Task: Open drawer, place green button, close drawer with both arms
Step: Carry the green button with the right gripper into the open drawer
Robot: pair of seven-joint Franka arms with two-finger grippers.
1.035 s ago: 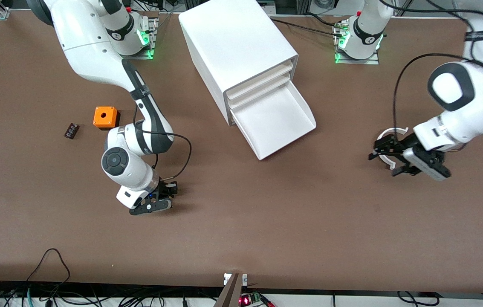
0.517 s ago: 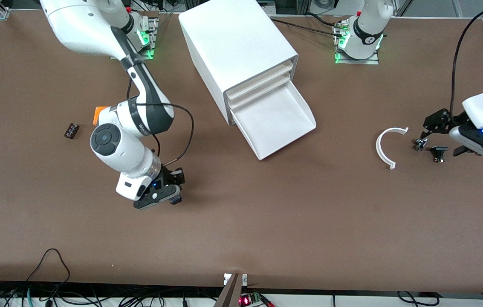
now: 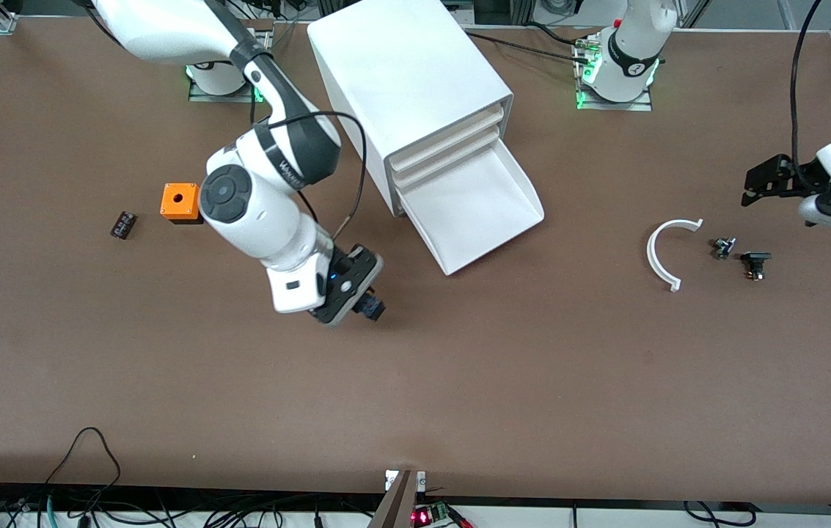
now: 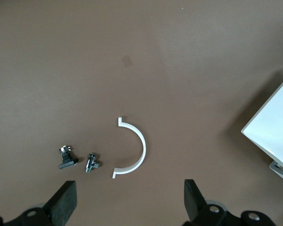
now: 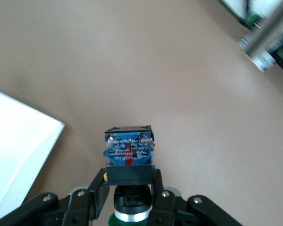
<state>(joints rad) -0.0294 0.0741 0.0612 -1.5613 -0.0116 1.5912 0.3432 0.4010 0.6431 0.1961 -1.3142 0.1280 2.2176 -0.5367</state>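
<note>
Green cap, blue-grey body: that's the button (image 5: 128,162), and the right gripper (image 3: 358,295) is clamping it tight, cap end tucked between the fingers (image 5: 95,193), block body sticking out past the tips.

Where it's hanging: over bare brown table (image 3: 459,381), up in the air, between the orange cube (image 3: 180,202) and the cabinet (image 3: 415,95).

Drawer status: the drawer (image 3: 474,209) is already sitting pulled out, tray empty as far as I can see.

The bit that matters: from the right gripper, the tray is sitting at roughly 2 o'clock in the front view, front lip (image 3: 492,249) being the closest part. Its long axis is running slantwise, about 11 to 5, so I'm guessing the carry needs to come in over that lip.

Left gripper (image 3: 778,180): jaws spread wide, holding nothing, waiting over the left arm's end of the table, with the white arc piece (image 4: 132,150) and two small black parts (image 4: 80,160) lying below it.

Who's nearer: right arm by a mile; it's got the button anyway.

Left to do: drop, then shut.
</note>
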